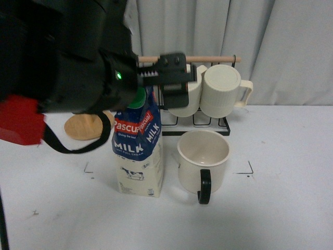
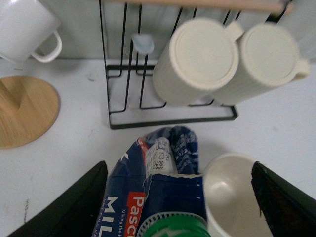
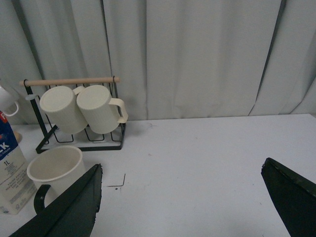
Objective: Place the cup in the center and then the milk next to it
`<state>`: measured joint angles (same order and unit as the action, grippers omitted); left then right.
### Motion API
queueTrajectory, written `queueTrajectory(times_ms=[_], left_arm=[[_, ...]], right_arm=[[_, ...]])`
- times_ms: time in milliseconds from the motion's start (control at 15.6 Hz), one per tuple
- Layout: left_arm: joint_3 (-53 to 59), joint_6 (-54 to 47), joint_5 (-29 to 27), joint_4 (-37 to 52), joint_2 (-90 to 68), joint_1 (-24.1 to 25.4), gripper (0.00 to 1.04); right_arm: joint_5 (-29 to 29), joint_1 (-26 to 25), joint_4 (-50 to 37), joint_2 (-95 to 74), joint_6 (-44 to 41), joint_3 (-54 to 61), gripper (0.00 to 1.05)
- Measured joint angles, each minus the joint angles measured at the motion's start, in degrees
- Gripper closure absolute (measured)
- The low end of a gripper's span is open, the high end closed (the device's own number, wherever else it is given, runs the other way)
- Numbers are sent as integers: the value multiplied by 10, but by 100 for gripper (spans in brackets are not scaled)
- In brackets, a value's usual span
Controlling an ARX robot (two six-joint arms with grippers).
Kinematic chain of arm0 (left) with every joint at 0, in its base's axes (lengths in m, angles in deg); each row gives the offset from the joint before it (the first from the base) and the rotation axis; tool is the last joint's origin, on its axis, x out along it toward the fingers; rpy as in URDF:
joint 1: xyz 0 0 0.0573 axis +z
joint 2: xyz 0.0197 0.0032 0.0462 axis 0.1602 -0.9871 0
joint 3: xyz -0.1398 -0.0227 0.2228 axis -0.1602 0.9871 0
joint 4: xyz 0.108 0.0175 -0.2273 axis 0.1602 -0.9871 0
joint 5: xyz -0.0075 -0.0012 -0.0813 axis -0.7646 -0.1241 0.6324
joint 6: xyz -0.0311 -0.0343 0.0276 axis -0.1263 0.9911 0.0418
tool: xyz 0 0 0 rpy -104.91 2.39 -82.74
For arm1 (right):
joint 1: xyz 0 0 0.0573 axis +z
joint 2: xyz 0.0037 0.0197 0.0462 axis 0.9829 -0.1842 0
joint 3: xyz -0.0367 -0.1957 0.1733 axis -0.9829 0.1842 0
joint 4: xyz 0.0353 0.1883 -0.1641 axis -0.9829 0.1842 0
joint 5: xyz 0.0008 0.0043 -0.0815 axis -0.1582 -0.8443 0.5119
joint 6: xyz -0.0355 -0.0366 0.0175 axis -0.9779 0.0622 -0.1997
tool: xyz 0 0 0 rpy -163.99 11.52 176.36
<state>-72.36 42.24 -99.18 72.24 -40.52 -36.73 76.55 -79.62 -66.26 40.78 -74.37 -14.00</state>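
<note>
The milk (image 1: 138, 151), a tall carton with a blue top and a green cap, stands upright on the white table just left of the cup (image 1: 203, 156). The cup is a wide cream mug whose black handle faces the front. My left gripper (image 1: 176, 83) is open above the carton. In the left wrist view its jaws (image 2: 178, 167) spread wide to either side of the milk (image 2: 163, 197) and the cup (image 2: 232, 197), touching neither. My right gripper (image 3: 180, 170) is open and empty over bare table, to the right of the cup (image 3: 54, 168) and the milk (image 3: 10, 163).
A black wire rack (image 1: 195, 122) with a wooden bar holds two ribbed cream mugs (image 1: 221, 91) behind the cup. A round wooden stand (image 1: 83, 125) and a small white mug (image 2: 24, 29) are at the back left. Black corner marks (image 1: 248, 169) are on the table. A curtain hangs behind.
</note>
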Motion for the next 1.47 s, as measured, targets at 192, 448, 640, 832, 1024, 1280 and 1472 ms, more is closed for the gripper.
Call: queueTrajectory(times_ms=[192, 448, 640, 832, 1024, 1280, 1472], left_arm=[[82, 34, 62, 70, 167, 38, 7], [256, -82, -10, 105, 414, 135, 31], [335, -153, 14, 117, 469, 167, 60], [396, -169, 46, 118, 530, 199, 96], [429, -170, 63, 106, 571, 218, 103], [461, -170, 114, 78, 633, 279, 103], [480, -170, 123, 52, 674, 273, 103]], right_arm=[[0, 0, 0, 0, 0, 0, 6], [0, 0, 0, 0, 0, 0, 6], [0, 0, 0, 0, 0, 0, 6], [0, 0, 0, 0, 0, 0, 6], [0, 0, 0, 0, 0, 0, 6], [0, 0, 0, 0, 0, 0, 6], [0, 0, 0, 0, 0, 0, 6]])
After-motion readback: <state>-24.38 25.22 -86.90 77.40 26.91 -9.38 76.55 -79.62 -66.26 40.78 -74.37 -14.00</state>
